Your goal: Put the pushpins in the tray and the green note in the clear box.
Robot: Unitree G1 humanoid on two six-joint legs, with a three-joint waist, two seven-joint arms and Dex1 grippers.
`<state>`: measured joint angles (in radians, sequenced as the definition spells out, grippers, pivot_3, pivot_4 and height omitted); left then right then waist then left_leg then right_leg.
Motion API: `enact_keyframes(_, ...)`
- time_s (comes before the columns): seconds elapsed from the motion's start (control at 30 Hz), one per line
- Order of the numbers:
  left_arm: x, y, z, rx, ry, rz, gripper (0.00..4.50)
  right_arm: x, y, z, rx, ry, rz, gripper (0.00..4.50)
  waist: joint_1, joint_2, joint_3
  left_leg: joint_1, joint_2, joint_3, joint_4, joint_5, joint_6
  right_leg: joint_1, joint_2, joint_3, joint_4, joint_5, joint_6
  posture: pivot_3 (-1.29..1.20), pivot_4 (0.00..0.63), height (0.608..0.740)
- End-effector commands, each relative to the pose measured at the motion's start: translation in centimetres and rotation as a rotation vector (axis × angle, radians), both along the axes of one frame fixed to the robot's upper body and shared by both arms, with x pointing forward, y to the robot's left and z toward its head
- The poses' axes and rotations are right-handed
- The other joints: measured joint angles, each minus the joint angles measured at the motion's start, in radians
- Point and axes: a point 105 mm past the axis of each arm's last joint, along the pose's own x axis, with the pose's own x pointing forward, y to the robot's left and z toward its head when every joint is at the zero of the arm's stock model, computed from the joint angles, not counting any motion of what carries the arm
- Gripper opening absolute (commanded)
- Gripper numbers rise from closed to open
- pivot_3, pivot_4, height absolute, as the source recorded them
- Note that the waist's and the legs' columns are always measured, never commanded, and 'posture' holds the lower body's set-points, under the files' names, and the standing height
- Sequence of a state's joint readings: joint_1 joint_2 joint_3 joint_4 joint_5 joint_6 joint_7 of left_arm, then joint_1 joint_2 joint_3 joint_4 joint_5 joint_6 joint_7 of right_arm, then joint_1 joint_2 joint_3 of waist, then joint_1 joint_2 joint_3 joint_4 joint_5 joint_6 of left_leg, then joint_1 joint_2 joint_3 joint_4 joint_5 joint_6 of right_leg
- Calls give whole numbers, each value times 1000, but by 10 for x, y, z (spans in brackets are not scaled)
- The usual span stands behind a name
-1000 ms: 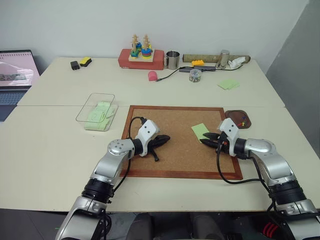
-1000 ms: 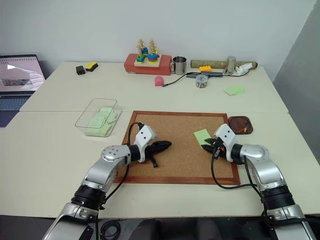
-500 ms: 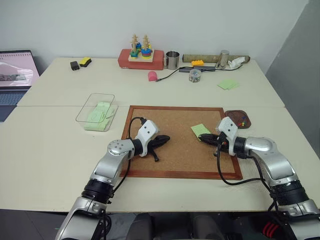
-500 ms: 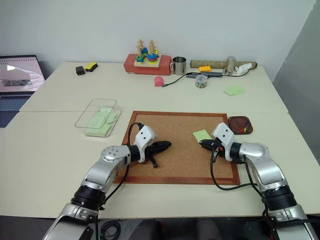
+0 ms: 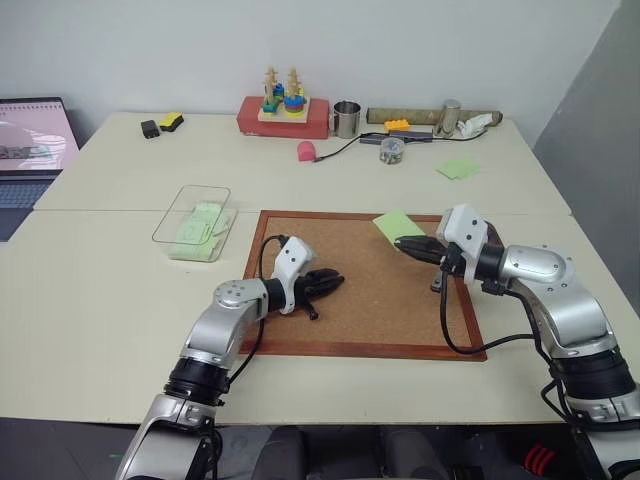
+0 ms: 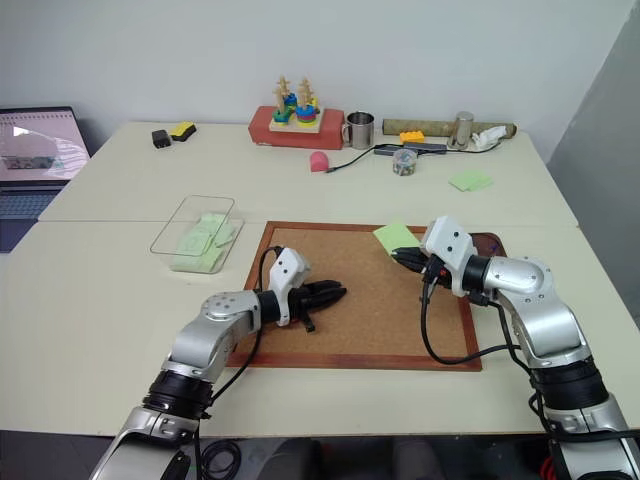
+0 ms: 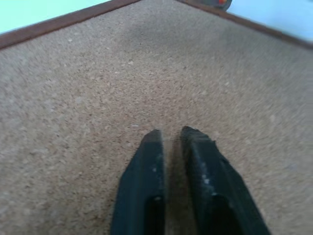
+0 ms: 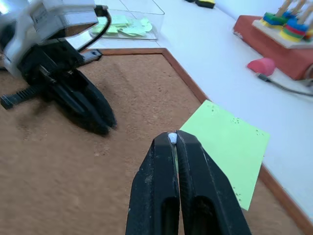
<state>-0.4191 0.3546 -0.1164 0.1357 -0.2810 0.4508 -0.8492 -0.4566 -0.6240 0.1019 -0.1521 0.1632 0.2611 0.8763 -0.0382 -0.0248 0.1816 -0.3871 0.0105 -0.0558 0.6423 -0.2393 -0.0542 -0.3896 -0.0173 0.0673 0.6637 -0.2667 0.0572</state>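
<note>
The green note [image 5: 394, 225] hangs tilted above the corkboard's [image 5: 350, 310] far right corner, pinched at one corner by my right gripper [image 5: 405, 244], which is shut on it. The right wrist view shows the note [image 8: 227, 147] beyond the closed fingertips [image 8: 166, 147]. My left gripper [image 5: 336, 281] rests low over the middle of the corkboard, its fingers [image 7: 146, 171] a narrow slit apart with nothing between them. The clear box [image 5: 192, 215] with green slips in it stands left of the board. The tray [image 5: 493, 237] is mostly hidden behind my right hand. Some pushpins show in the tray in the left wrist view.
A pair of green slips [image 5: 458, 168] lies far right. Along the back edge stand a red base with a stacking toy [image 5: 282, 112], a metal mug [image 5: 346, 119], a pink object [image 5: 305, 151] and a cable. A laptop [image 5: 28, 140] sits far left.
My right gripper closed on the green note and lifted it off the corkboard, up and toward the far edge. The left gripper's fingers parted slightly and its wrist rolled.
</note>
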Motion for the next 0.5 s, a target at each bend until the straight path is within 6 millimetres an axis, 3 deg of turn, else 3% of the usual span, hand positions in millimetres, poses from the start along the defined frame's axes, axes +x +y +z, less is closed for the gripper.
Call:
enact_keyframes(0.03,-11,1,45,-237,52,-30,1551,1,5,23,-47,-210,22,0,-2,0,1,-1,0,0,0,0,0,0,0,0,0,0,0,0,150,740)
enact_keyframes(0.17,-17,-1,72,-490,159,-54,2284,1,9,32,-70,-359,38,0,0,0,1,-6,0,-2,1,0,0,-4,0,-2,-1,0,0,0,150,740)
enact_keyframes(0.2,-19,-2,76,-522,174,-60,2602,0,10,33,-77,-389,45,0,1,0,1,-6,0,-2,1,0,0,-4,-1,-2,-1,0,0,0,150,740)
enact_keyframes(0.33,-21,-11,94,-662,195,-86,3193,-6,18,39,-81,-501,91,0,4,0,1,-6,-1,-2,1,0,0,-4,-1,-2,-1,0,0,0,150,740)
enact_keyframes(0.5,-15,-18,99,-751,231,-67,3193,-16,29,44,-70,-586,148,0,6,-1,1,-6,-1,-2,2,0,0,-3,-1,-2,-1,2,-2,0,150,740)
